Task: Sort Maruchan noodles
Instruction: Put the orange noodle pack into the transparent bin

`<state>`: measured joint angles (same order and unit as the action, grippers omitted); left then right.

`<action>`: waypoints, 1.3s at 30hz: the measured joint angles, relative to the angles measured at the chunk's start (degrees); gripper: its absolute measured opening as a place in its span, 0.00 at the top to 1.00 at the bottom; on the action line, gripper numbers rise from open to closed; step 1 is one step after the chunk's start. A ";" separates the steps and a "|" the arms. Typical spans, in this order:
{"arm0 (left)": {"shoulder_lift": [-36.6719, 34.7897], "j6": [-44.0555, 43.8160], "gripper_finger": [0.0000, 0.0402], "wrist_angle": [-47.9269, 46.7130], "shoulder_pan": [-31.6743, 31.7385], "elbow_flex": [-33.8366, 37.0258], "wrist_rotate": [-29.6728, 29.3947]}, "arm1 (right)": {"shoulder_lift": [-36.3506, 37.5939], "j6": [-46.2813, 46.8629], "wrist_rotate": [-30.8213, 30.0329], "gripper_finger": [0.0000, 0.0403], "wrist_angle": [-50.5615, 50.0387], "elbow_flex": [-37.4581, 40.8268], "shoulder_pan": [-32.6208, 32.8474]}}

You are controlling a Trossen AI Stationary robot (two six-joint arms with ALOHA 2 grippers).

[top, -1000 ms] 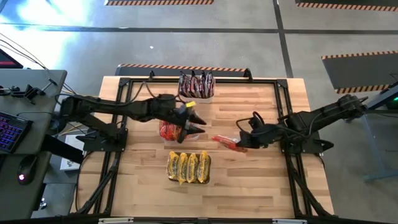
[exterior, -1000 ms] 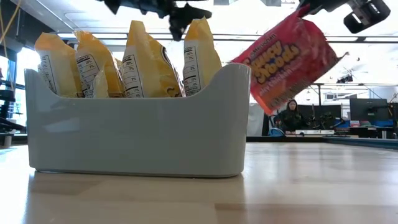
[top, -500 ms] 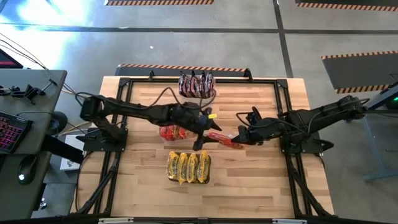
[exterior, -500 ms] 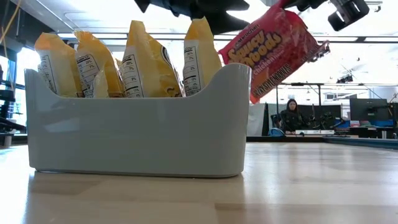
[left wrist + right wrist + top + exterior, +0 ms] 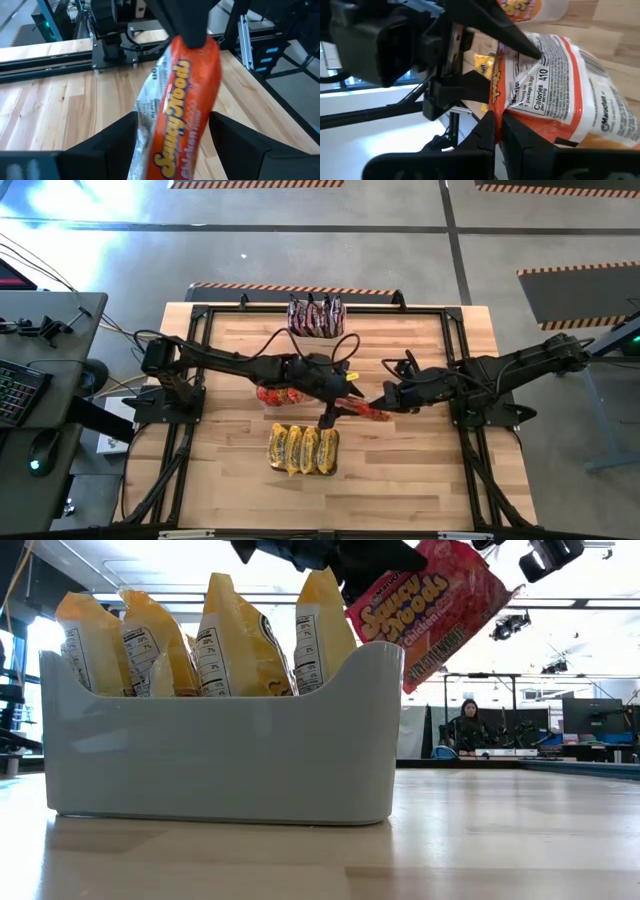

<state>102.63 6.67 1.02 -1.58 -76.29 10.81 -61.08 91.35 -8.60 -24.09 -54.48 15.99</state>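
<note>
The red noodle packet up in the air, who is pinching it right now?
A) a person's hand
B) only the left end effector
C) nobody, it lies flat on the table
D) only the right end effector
D: the right end effector is shut on the edge of the red noodle packet, while the left end effector stands open with its fingers on either side of it, not yet closed.
</note>
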 joint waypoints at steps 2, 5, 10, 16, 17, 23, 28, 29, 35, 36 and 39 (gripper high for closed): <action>-0.02 -0.49 0.42 0.13 0.01 -0.02 -0.01 | 0.00 -0.34 0.00 1.00 0.80 0.00 0.00; -0.18 -0.49 0.47 0.07 0.02 -0.02 -0.02 | 0.00 -1.89 -0.01 1.00 1.95 0.00 0.00; -0.38 -1.87 0.62 -0.29 0.47 -0.02 0.05 | 0.00 -5.19 0.09 0.97 2.79 0.00 0.00; -0.39 -5.35 0.82 -3.29 2.64 -0.04 0.66 | 0.02 -8.11 -0.71 0.77 2.99 0.00 0.00; -0.59 -5.96 0.85 -3.86 3.08 -0.02 0.69 | 0.02 -8.71 -1.24 0.74 2.99 0.00 0.00; -3.64 -9.80 0.96 -7.70 5.75 -0.02 0.80 | 2.55 -15.04 -3.19 0.58 2.72 0.00 -1.43; -9.13 -23.04 0.97 -13.41 8.73 -0.04 -0.92 | 8.32 -24.08 -1.93 0.59 -1.72 -0.02 -6.17; -10.46 -27.17 0.97 -15.68 9.13 -0.04 -2.58 | 9.60 -25.95 -1.47 0.61 -3.20 -0.02 -7.54; -17.31 -54.56 0.98 -29.79 8.56 -0.04 -21.86 | 16.38 -39.30 3.37 0.79 -18.58 -0.04 -16.98; -17.90 -59.15 0.98 -31.12 8.16 -0.07 -24.25 | 17.12 -41.01 4.03 0.83 -21.04 -0.04 -18.73; -18.39 -70.53 0.98 -36.41 6.79 -0.02 -27.82 | 18.43 -46.17 6.37 0.93 -25.58 -0.04 -23.65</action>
<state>84.24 -63.86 -35.39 5.20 -76.31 -17.01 -42.65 45.18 -2.23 -49.67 -54.52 -7.66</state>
